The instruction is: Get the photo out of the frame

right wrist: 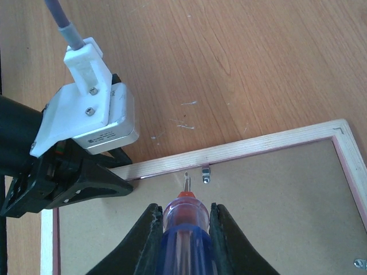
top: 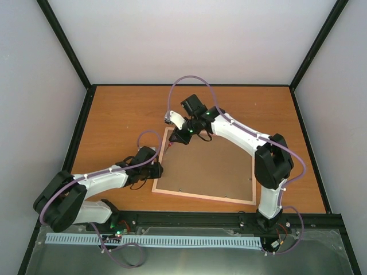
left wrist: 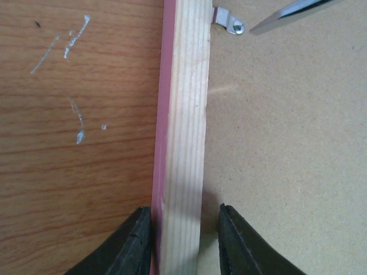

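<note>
L gripper (left wrist: pixel 182 216) jaws apart astride frame (left wrist: pixel 183 114) rail (back up, near table's (top: pixel 114 114) front edge); R gripper (right wrist: pixel 184 209) clamped on screwdriver (right wrist: pixel 183 232).

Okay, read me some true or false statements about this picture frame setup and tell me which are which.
The frame lies with its brown back up. True.
The right fingers hold a screwdriver. True.
The photo lies loose beside the frame. False: no photo is in view.
The left fingers hold the screwdriver. False: they straddle the frame's edge.
The screwdriver's tip is near a metal tab. True.
</note>
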